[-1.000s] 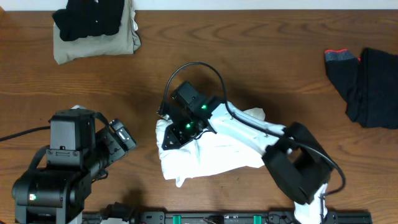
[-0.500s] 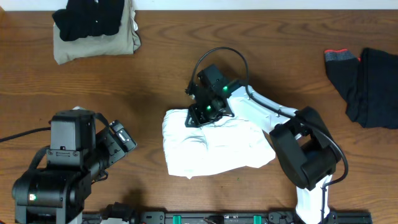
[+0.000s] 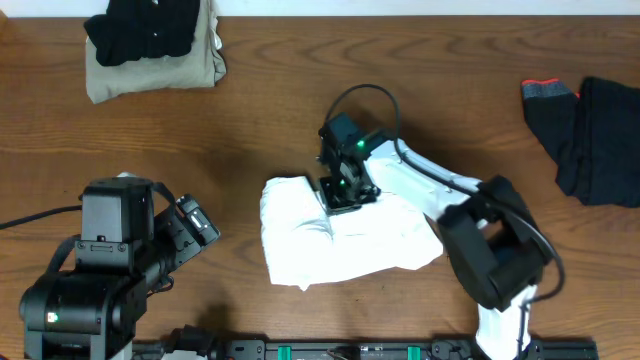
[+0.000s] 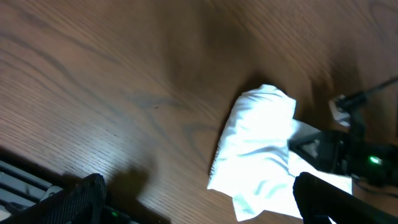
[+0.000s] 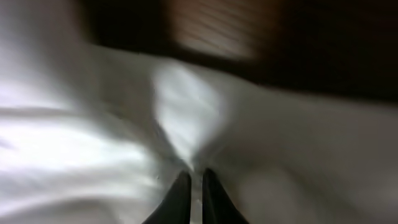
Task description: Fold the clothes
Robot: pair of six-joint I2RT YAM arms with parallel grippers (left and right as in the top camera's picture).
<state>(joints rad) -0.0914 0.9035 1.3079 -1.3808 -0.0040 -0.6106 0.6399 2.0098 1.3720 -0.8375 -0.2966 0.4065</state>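
Note:
The white shirt (image 3: 350, 235) lies bunched and partly folded on the wooden table, in front of centre. My right gripper (image 3: 340, 190) is down on its upper edge. In the right wrist view its fingers (image 5: 193, 177) are almost together, touching the white shirt (image 5: 93, 143). My left gripper (image 3: 195, 225) hangs over bare table to the left of the shirt. In the left wrist view its fingers (image 4: 205, 202) are wide apart and empty, with the shirt (image 4: 261, 143) ahead of them.
A folded black garment (image 3: 150, 30) lies on a folded khaki one (image 3: 150, 80) at the back left. Another black garment (image 3: 590, 140) with a red-edged piece lies at the far right. The arm bases stand along the front edge.
My right gripper has moved from the shirt's left side up and to the right, onto its upper edge. The shirt's left part now lies flatter. The left arm has not moved.

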